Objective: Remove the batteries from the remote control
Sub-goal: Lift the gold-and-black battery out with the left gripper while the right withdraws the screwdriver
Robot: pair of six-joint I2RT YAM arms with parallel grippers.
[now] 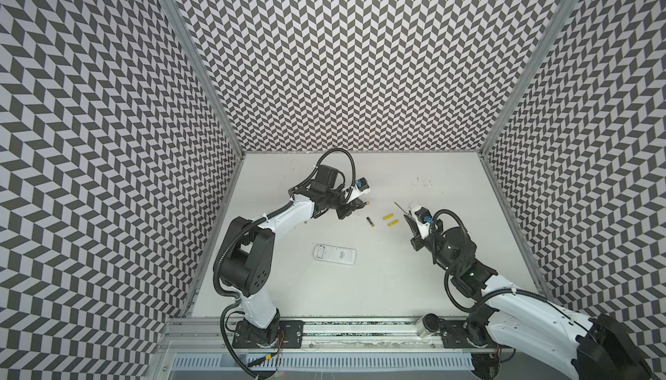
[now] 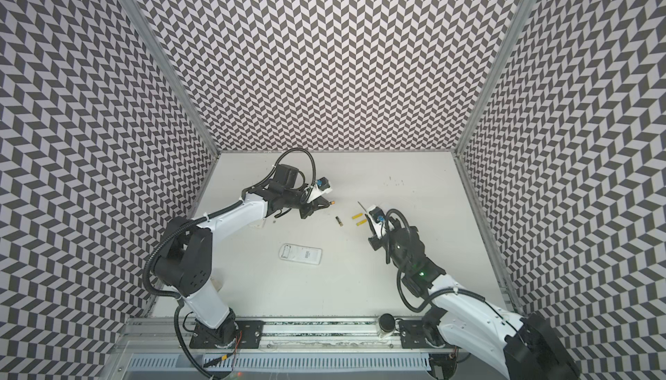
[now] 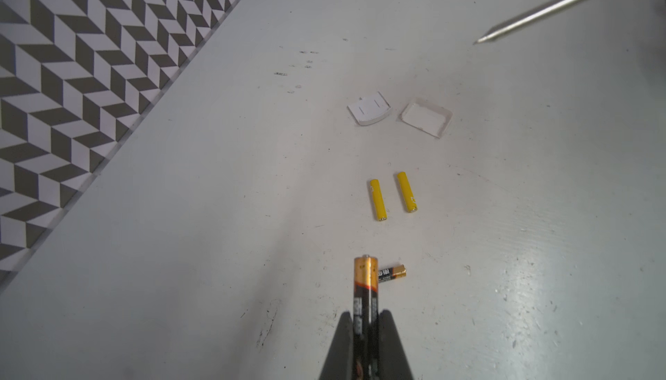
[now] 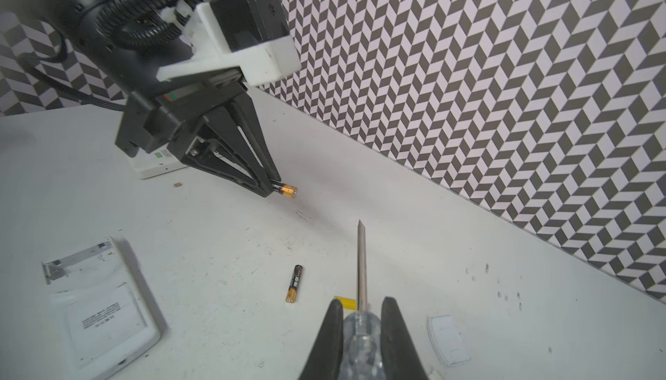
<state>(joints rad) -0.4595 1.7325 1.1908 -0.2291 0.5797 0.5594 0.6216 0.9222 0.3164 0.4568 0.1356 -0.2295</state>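
A black battery (image 3: pixel 393 273) lies half hidden behind the held battery (image 3: pixel 365 281); screwdriver (image 3: pixel 562 4) shaft cut off.

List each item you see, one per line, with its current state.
Left gripper: shut on a black battery.
Right gripper: shut on the screwdriver.
Other black battery: lying loose.
Yellow batteries: lying side by side.
Remote control: back up, compartment open, empty.
Two covers: off, lying loose.

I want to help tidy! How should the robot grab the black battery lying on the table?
Pinch the black battery at its middle, from straight above, squeezing across its thin width: it lies flat on the table, bare space either side.
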